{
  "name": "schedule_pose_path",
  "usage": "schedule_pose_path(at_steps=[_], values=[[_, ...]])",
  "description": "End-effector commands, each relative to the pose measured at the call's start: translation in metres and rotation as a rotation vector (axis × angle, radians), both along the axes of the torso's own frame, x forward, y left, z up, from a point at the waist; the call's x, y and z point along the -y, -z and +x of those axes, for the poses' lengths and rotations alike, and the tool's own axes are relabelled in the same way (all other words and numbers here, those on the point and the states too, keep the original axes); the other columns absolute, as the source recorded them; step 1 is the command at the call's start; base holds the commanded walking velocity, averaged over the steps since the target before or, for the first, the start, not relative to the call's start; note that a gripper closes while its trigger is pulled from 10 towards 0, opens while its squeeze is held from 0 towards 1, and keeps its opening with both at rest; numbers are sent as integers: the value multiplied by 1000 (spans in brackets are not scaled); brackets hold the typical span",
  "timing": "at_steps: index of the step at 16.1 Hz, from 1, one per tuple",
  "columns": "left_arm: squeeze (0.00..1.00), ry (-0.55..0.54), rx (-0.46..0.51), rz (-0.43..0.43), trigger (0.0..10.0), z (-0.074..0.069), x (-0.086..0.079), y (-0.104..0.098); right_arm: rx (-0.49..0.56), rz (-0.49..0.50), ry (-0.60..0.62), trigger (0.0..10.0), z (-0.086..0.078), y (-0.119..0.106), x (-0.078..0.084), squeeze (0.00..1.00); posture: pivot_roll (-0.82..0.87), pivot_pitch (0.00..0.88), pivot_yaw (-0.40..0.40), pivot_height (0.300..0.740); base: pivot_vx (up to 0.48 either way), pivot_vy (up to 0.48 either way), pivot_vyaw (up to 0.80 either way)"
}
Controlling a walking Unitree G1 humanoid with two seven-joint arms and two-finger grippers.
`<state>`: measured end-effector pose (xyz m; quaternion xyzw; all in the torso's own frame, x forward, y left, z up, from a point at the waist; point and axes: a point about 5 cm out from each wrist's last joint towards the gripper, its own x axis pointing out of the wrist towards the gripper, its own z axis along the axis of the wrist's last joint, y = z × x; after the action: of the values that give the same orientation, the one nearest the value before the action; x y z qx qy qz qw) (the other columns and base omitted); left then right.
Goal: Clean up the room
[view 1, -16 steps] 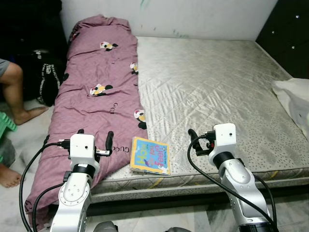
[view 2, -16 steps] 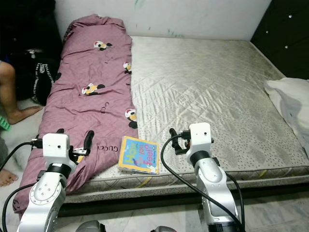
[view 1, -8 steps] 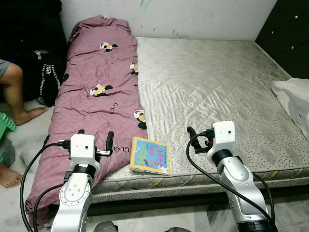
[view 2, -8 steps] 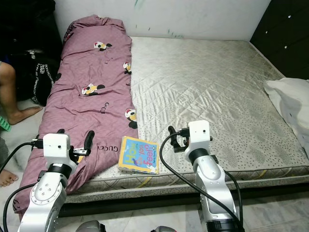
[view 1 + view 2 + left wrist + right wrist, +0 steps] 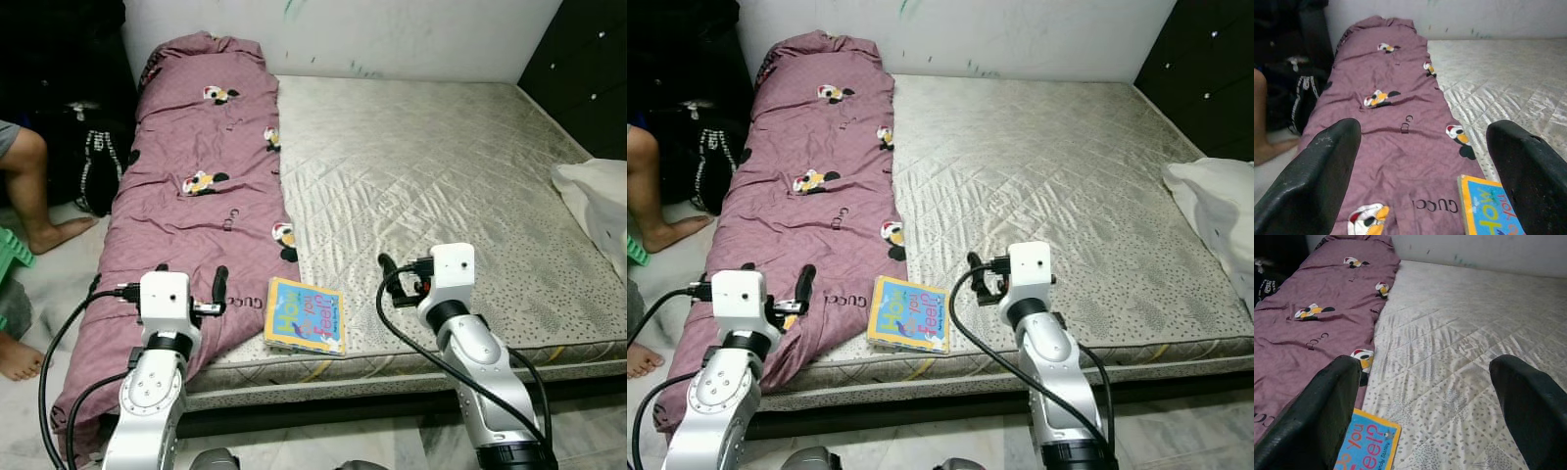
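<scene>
A colourful children's book (image 5: pixel 306 315) lies flat at the front edge of the mattress (image 5: pixel 431 166), right beside a purple cartoon-print blanket (image 5: pixel 196 186) that runs along the bed's left side. My left gripper (image 5: pixel 191 276) hovers open over the blanket's near end, left of the book (image 5: pixel 1488 208). My right gripper (image 5: pixel 416 279) hovers open over the bare mattress, just right of the book (image 5: pixel 1369 445). Nothing is between either pair of fingers.
A white pillow or cloth (image 5: pixel 598 201) lies at the bed's right edge. A person's leg (image 5: pixel 29 186) and a black bag (image 5: pixel 93 162) are on the floor to the left, with a green stool (image 5: pixel 10 257). A dark cabinet (image 5: pixel 588 69) stands at the back right.
My right gripper has drifted slightly left, toward the book. The left arm has hardly moved.
</scene>
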<state>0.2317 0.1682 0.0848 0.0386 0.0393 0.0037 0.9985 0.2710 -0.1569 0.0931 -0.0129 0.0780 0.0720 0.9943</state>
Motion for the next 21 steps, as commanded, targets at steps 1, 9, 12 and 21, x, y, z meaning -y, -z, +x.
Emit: schedule_pose_path(at_steps=[1,9,12,21], values=[[0,37,19,25,10000,1,4,-2,7,0,41,10000,-1,0,8,0,-58,0,-47,740,0,0,0],[0,172,53,71,10000,28,15,-7,43,6,191,10000,-14,-2,27,0,-158,0,69,740,0,0,0],[0,181,50,59,10000,31,21,-6,66,7,230,10000,-12,-7,34,0,-160,0,78,740,0,0,0],[0,89,7,109,10000,7,-6,7,88,21,157,10000,-7,-4,21,0,-98,0,12,740,0,0,0]])
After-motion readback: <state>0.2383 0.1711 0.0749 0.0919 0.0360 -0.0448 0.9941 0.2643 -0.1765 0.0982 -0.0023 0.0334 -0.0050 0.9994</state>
